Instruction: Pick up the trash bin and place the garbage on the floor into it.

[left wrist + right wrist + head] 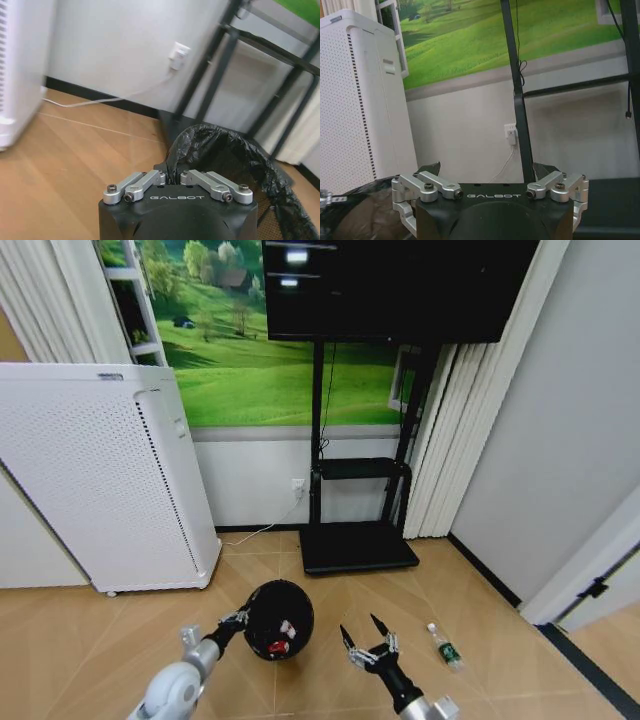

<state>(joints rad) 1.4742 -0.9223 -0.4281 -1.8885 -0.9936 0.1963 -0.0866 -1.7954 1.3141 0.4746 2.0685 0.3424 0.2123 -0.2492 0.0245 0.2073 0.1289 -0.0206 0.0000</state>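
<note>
Your left gripper (238,619) is pinched on the rim of the trash bin (279,619), holding it above the floor (90,640); red-and-white garbage (288,628) lies inside. Your right gripper (366,638) hangs spread beside it. The bottle (445,647) lies on the floor nearby.

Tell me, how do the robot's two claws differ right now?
The left gripper is shut on the rim of the trash bin, holding it; the right gripper is open and holds nothing. The left gripper sits against the bin, whereas the right gripper hangs over bare floor between the bin and the small bottle. Both are black with silver linkages and point forward, low near the floor.
</note>
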